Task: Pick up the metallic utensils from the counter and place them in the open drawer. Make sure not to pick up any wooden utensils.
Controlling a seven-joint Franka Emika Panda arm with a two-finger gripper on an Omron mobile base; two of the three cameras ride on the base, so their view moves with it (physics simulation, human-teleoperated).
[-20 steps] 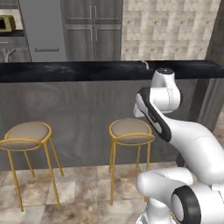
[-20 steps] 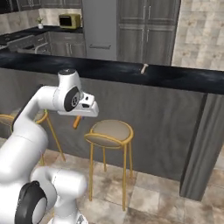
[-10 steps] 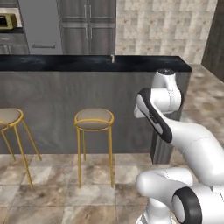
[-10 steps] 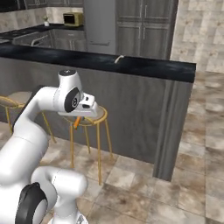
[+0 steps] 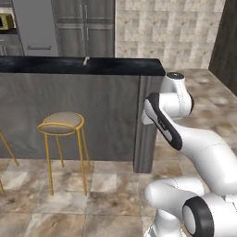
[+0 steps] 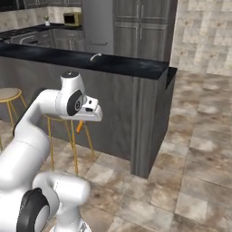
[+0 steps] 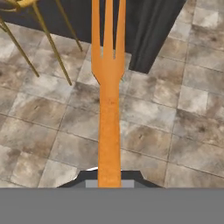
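Note:
My gripper (image 7: 109,181) is shut on the handle of a bright orange fork (image 7: 108,105), one of the metallic utensils, whose tines point away over the tiled floor. In the right base view the gripper (image 6: 84,119) hangs in front of the grey counter front, with the orange fork (image 6: 79,127) sticking down from it. The black-topped counter (image 5: 115,67) (image 6: 127,65) stands ahead. A small pale slim utensil (image 5: 85,60) (image 6: 94,56) lies on it, too small to tell its material. The open drawer is out of view.
A gold-legged stool (image 5: 61,124) stands before the counter, and another stool (image 6: 9,94) sits at the far left. The counter's end panel (image 5: 146,125) (image 6: 152,122) is close to the arm. Open tiled floor (image 6: 195,149) stretches to the right.
The whole picture has slid left, so the base has moved to the right along the counter. The counter's right end has come into view. The orange fork stays in the gripper.

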